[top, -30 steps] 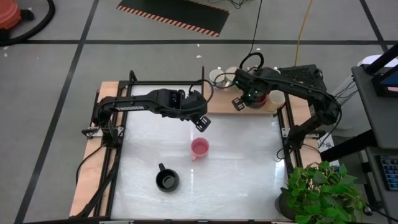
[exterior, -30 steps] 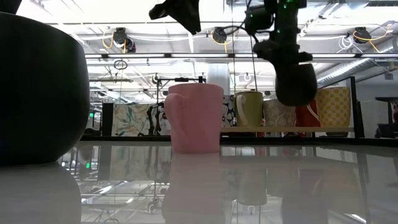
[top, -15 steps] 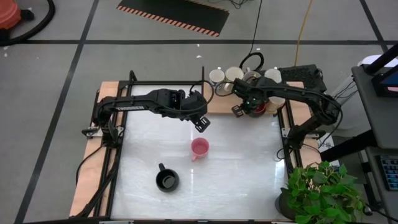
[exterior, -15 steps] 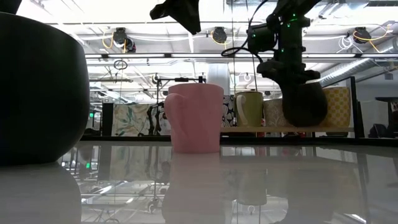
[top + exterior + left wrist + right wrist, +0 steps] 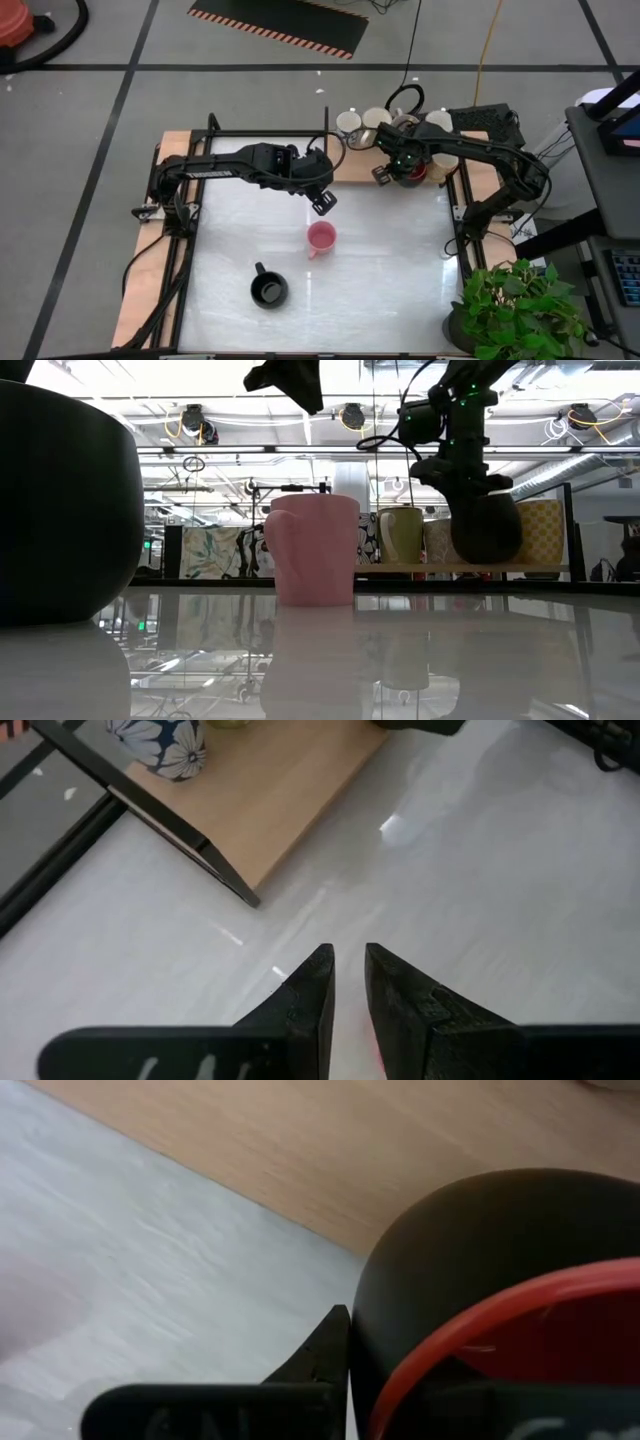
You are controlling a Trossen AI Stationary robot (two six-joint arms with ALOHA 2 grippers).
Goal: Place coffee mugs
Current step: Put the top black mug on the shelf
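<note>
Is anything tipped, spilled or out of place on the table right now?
Nothing stands out. The pink mug and black mug stand upright and apart on the white table, no spill. The right gripper holds a dark mug with red inside clear of the table.

We find the black mug (image 5: 60,500) cut off by the low view's left edge; its handle is out of sight there. The flowered mug (image 5: 160,742) is cropped in the left wrist view, only its lower body showing. In the right wrist view the red-lined dark mug (image 5: 500,1290) fills the corner, hiding one of the right gripper's fingers and running past the edge. The mugs at the back (image 5: 375,120) are partly covered by the right arm from above.
</note>
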